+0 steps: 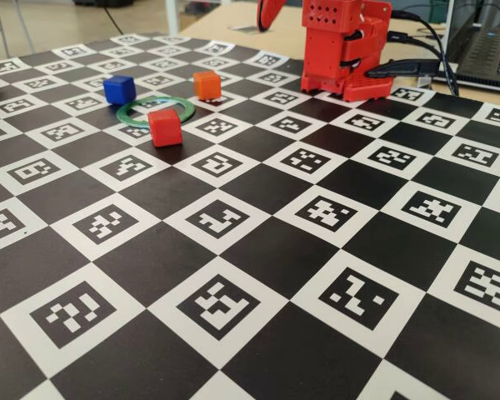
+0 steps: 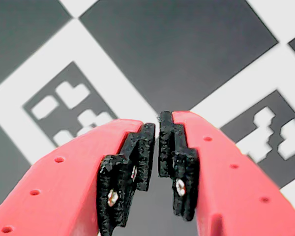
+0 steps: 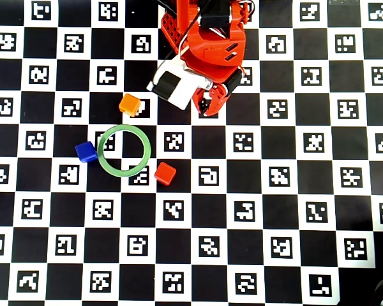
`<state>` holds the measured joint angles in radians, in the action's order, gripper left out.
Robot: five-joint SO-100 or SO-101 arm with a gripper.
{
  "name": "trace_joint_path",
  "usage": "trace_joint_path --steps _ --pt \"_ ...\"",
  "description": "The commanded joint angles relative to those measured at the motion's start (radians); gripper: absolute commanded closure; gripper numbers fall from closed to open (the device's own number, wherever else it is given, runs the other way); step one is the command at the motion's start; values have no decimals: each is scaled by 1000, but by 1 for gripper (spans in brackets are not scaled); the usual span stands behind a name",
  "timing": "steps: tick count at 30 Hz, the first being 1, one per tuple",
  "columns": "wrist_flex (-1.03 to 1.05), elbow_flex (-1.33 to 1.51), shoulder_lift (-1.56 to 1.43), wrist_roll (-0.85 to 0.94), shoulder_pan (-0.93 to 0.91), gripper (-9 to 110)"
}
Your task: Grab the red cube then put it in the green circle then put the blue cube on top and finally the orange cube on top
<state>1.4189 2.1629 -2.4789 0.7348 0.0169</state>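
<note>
Three cubes ring the green circle point(image 3: 124, 150) — gripper point(image 2: 158, 147) closed.

Three cubes, one ring, one gripper
Counting one red cube point(image 3: 165, 173), one blue cube point(image 3: 85, 152), one orange cube point(image 3: 129, 104), one green circle point(image 3: 124, 150), all lying left of the gripper point(image 3: 206, 108) in the overhead view.

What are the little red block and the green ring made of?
The red block looks like hard plastic with a dull finish: flat even colour, crisp edges, no shine. The green ring seems to be thin, flat plastic or card; it lies flush on the board, and the pictures cannot settle which.
</note>
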Motion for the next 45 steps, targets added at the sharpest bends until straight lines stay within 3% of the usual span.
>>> trace_joint_path --steps 1,12,30,45 --pt "103 -287 150 -141 -26 107" --pt "333 -664 416 -333 -51 97" --pt "382 -948 851 -548 -252 64" --pt "288 -922 945 -541 -268 60"
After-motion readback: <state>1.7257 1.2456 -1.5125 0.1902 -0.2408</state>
